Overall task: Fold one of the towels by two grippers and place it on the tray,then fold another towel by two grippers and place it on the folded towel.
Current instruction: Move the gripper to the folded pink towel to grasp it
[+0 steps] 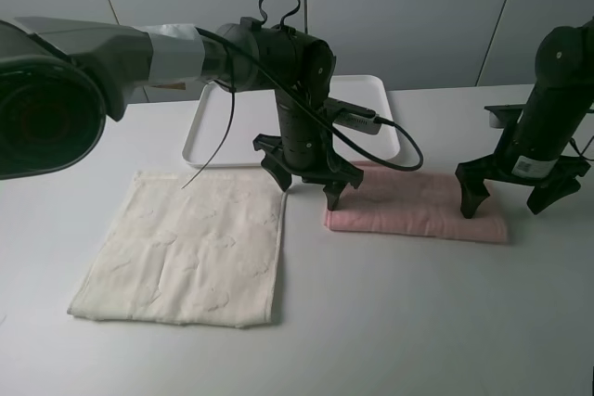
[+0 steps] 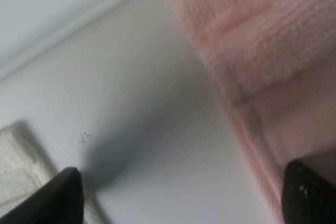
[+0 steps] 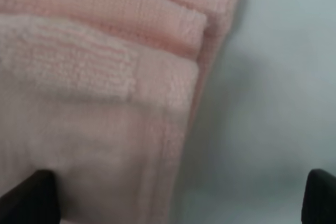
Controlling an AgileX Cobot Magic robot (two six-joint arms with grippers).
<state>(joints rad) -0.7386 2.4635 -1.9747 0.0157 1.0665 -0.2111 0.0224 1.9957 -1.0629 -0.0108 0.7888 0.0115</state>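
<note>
A pink towel (image 1: 418,203) lies folded into a long strip on the white table, in front of the white tray (image 1: 206,127). A cream towel (image 1: 186,248) lies flat and unfolded at the left. My left gripper (image 1: 304,183) is open, its fingers straddling the pink towel's left end (image 2: 273,66); one fingertip (image 2: 310,195) is over the towel edge. My right gripper (image 1: 509,199) is open, straddling the towel's right end (image 3: 105,87). Neither holds anything.
The tray sits at the back centre, partly hidden by the left arm. A cable (image 1: 371,141) loops from the left arm over the tray's right side. A small black fixture (image 1: 501,116) stands behind the right arm.
</note>
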